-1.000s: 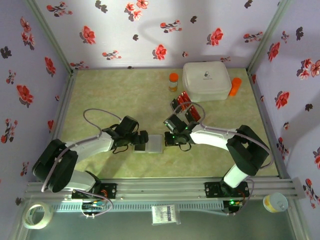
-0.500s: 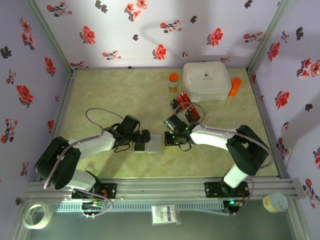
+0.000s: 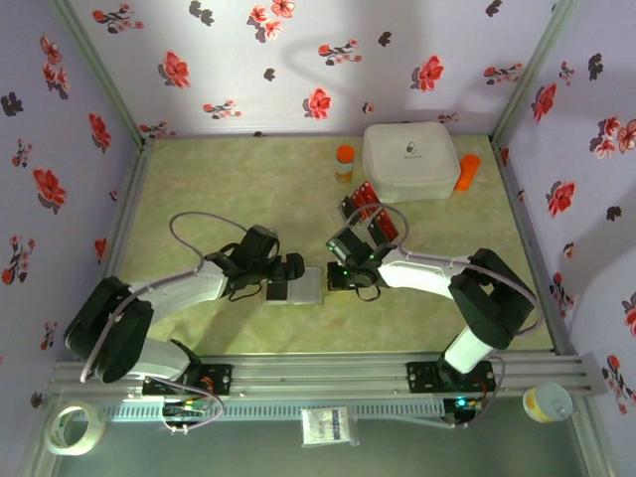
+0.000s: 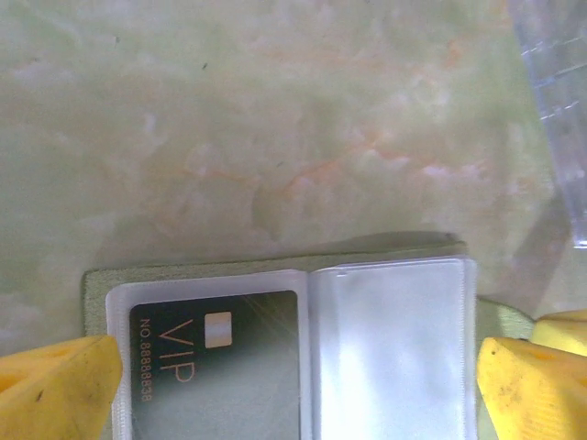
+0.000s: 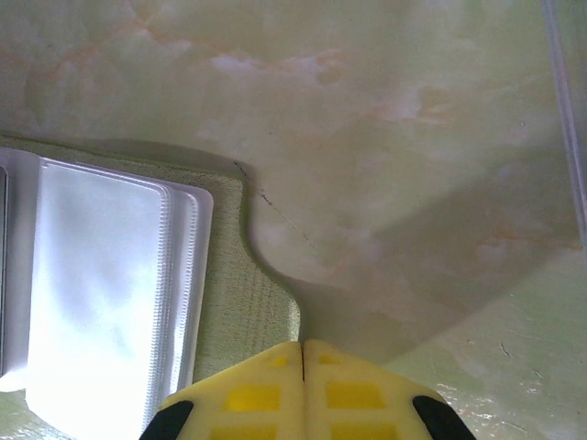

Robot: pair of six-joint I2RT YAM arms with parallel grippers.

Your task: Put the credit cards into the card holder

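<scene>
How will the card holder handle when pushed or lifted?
Probably floppy: the card holder is a thin fold-open pouch, so a lifted edge would likely sag. It lies flat on the table, so pushing should slide it. Glossy sleeves look slippery.

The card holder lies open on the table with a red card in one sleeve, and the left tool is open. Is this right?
Only the colour is wrong: the card in the sleeve is black, as the left wrist view shows. The card holder lies open on the table, and the left tool is open.
</scene>
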